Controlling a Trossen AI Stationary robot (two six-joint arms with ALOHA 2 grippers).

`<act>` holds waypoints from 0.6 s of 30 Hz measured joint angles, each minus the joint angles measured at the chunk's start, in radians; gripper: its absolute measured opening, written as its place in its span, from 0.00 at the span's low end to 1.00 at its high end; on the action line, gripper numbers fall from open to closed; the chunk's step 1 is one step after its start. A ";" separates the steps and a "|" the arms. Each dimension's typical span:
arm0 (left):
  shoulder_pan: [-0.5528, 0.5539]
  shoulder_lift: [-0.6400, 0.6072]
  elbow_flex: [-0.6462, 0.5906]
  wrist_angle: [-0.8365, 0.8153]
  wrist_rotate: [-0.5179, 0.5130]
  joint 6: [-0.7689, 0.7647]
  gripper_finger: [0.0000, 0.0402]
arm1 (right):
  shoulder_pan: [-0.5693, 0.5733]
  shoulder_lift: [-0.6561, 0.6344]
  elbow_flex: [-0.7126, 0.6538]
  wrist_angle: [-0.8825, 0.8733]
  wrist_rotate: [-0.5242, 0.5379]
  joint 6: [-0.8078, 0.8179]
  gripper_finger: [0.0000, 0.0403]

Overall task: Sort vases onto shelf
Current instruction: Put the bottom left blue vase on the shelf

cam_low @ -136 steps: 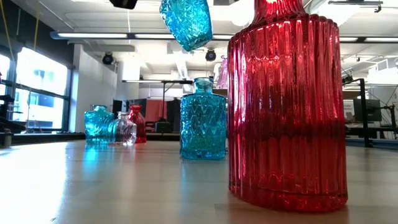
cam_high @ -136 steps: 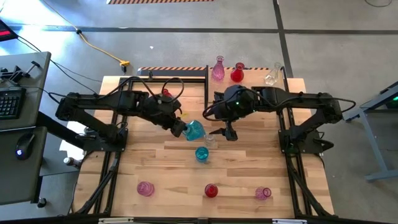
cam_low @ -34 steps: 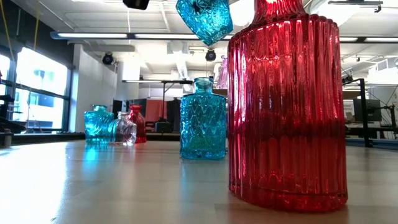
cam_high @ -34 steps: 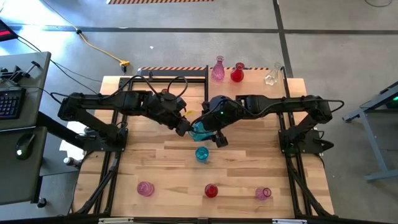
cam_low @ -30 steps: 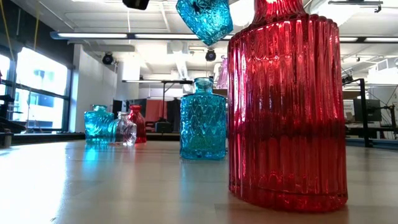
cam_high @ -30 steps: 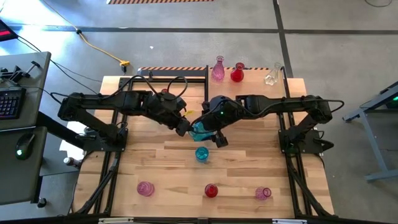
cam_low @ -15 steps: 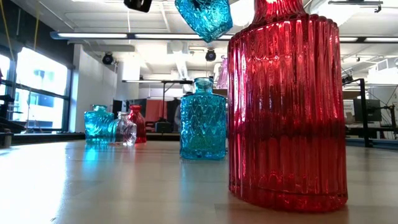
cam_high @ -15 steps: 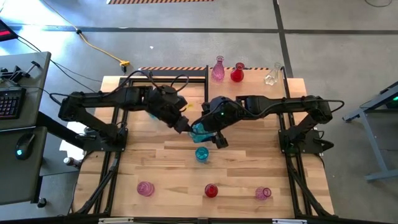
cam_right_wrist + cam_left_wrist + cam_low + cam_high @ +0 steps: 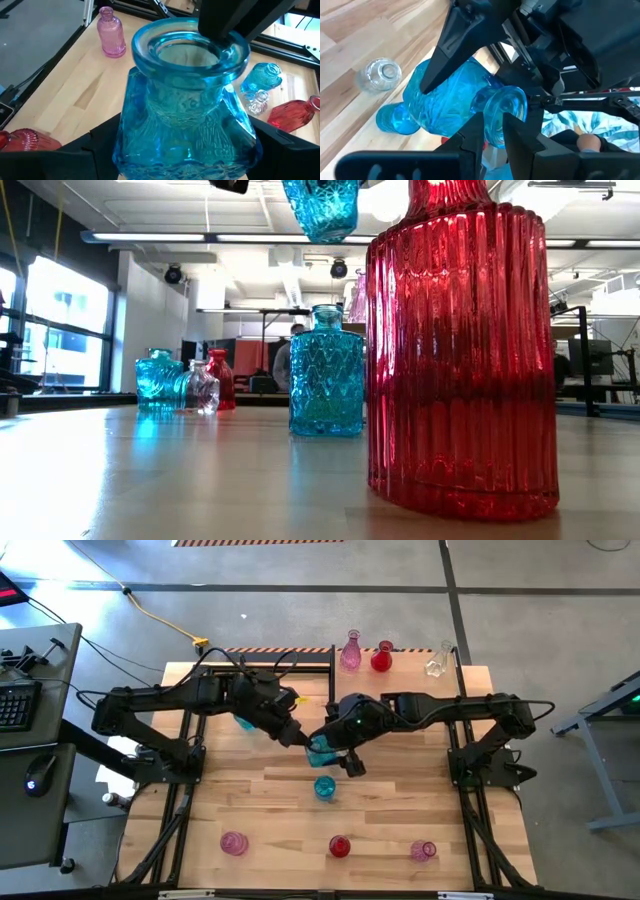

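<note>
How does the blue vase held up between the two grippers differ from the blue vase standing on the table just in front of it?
The held blue vase is off the table, gripped by the left gripper at its rim and the right gripper around its body; the standing blue vase rests on the tabletop, touched by nothing. In the low view the held one hangs above, while the standing one is upright. Both are turquoise patterned glass.

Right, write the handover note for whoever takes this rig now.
Left pincer: shut on the rim of the blue vase, held in the air over the table's middle.
Right pincer: shut on that vase's body.
Done: tall pink vase, far red vase and clear vase stand along the far edge.
Left: the held vase, small blue vase, round pink vase, near red vase, small pink vase.
</note>
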 joint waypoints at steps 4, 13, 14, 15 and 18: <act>-0.001 0.002 0.000 0.000 -0.002 0.011 0.15 | 0.001 0.000 -0.001 0.010 -0.001 0.032 0.71; 0.009 0.004 0.002 0.000 -0.003 0.011 0.15 | 0.001 0.002 -0.002 0.017 0.000 0.086 0.70; 0.012 0.004 0.002 0.000 -0.001 0.010 0.15 | 0.001 0.002 -0.002 0.017 0.000 0.086 0.70; 0.013 0.004 0.002 0.000 0.002 0.010 0.15 | 0.002 0.002 -0.002 0.018 0.001 0.087 0.70; 0.014 0.004 0.002 0.002 0.006 0.010 0.15 | 0.007 0.002 -0.002 0.019 0.007 0.085 0.70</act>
